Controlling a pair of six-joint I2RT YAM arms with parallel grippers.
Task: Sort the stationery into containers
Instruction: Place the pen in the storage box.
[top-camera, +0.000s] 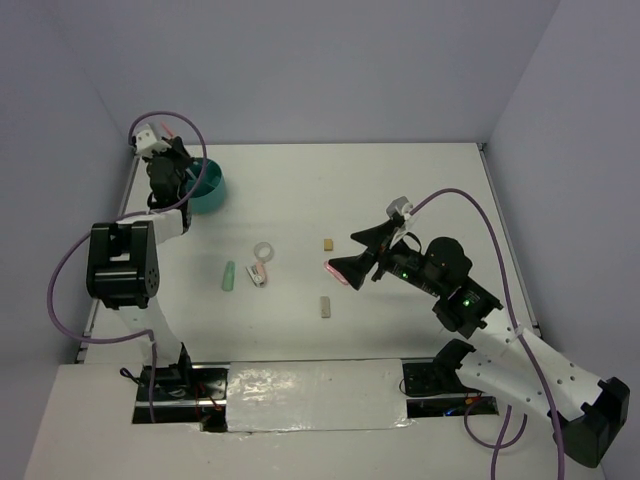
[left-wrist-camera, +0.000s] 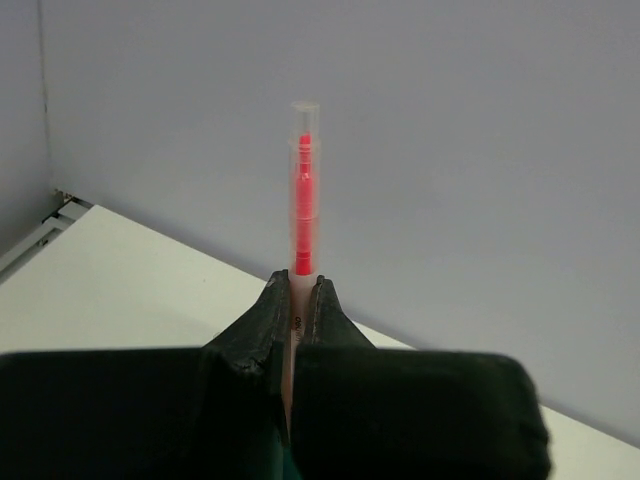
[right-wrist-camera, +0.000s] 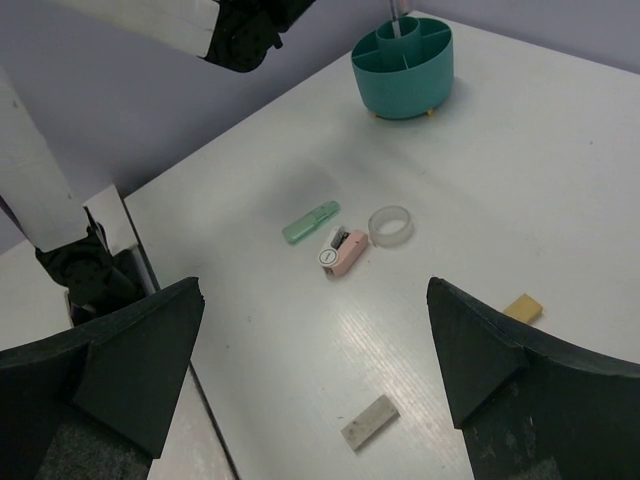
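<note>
My left gripper is shut on a thin pink pen, which stands upright above the fingers. It hangs over the round teal cup at the table's far left. In the right wrist view a pale shaft rises from the cup. My right gripper hovers open and empty right of centre. Below it lie a pale green piece, a pink piece, a clear ring, a tan block and a greyish block.
The loose items lie mid-table: green piece, pink piece, ring, tan block, greyish block. Walls enclose the table on three sides. The left arm's cable loops off the left edge.
</note>
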